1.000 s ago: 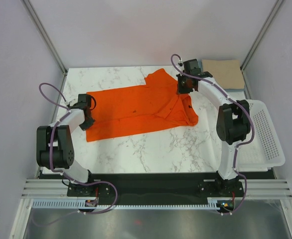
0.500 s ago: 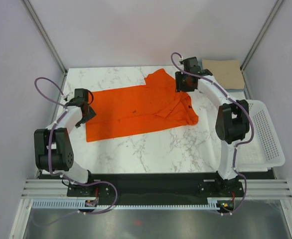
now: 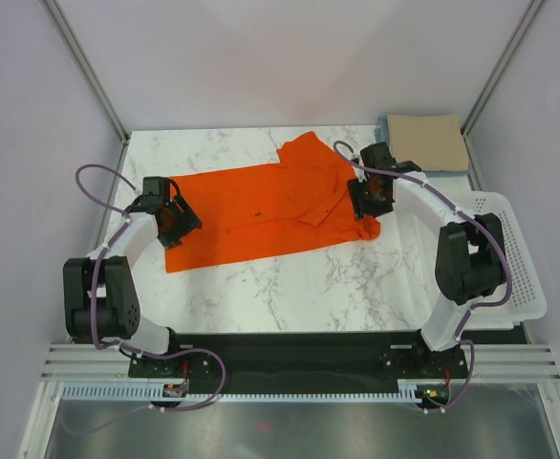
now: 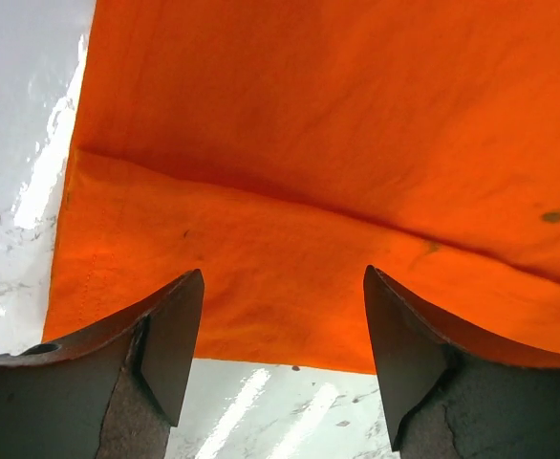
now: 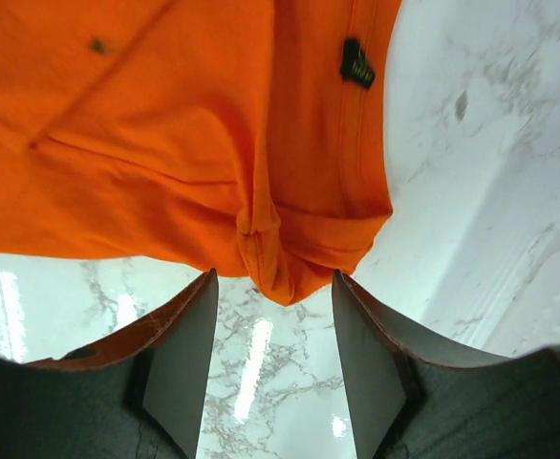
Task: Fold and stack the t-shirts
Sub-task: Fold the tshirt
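Note:
A bright orange t-shirt (image 3: 261, 206) lies spread across the marble table (image 3: 290, 277). My left gripper (image 3: 179, 218) hovers open over the shirt's left side. In the left wrist view that gripper (image 4: 282, 277) has the orange cloth (image 4: 309, 143) below its parted fingers, gripping nothing. My right gripper (image 3: 370, 201) is open above the shirt's bunched right corner. Seen from the right wrist, the gripper (image 5: 275, 279) straddles that orange corner (image 5: 290, 268) without pinching it. A folded tan t-shirt (image 3: 425, 141) rests at the back right, with a light blue edge (image 3: 442, 171) showing under it.
A white perforated basket (image 3: 516, 258) stands at the table's right edge beside the right arm. A small black label (image 5: 356, 62) sits on the shirt near its right corner. Pale walls enclose the table on three sides.
Both grippers have opened and let go of the orange shirt. The right gripper has moved nearer, from the far sleeve to the right corner. The left gripper shifted slightly in from the left edge.

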{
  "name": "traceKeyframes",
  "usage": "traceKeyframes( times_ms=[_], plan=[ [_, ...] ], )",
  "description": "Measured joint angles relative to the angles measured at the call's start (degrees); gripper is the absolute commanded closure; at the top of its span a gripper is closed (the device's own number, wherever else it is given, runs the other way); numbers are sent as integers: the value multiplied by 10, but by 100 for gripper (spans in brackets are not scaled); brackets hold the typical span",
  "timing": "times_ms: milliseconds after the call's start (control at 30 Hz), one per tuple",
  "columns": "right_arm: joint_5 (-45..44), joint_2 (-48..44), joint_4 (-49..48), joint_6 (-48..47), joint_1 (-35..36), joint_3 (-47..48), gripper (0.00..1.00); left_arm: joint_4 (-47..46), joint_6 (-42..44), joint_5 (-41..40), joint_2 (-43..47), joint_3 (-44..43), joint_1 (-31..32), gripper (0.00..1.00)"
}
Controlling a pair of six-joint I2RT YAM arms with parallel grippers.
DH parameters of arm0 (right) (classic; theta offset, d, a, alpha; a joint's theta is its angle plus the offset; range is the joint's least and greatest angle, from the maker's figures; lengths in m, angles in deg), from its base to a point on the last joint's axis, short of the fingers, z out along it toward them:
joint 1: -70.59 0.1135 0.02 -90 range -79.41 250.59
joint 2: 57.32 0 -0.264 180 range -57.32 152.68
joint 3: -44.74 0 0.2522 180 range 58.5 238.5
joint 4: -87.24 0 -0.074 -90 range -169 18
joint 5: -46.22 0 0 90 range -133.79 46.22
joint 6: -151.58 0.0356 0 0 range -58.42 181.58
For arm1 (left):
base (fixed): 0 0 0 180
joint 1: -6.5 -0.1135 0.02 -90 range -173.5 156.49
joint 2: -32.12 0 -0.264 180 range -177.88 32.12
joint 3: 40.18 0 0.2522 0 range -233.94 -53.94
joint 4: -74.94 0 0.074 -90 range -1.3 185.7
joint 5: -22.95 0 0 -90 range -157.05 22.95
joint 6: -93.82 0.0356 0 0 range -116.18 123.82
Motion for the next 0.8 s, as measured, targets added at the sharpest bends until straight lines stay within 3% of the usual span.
traceKeyframes(
  times_ms=[167, 333, 633, 800],
  plan=[
    [-3, 0, -32, -8, 1, -64, 42, 0, -9, 3, -41, 12, 0, 25],
    [9, 0, -64, -12, 1, -92, 44, -5, -28, -43, -54, 18, 3, 25],
    [37, -14, -89, 15, 5, -148, 92, -4, -12, -123, -135, -47, 7, 25],
    [29, -88, -83, 57, 9, -205, 100, 2, 18, -161, -178, -97, 7, 22]
  ],
)
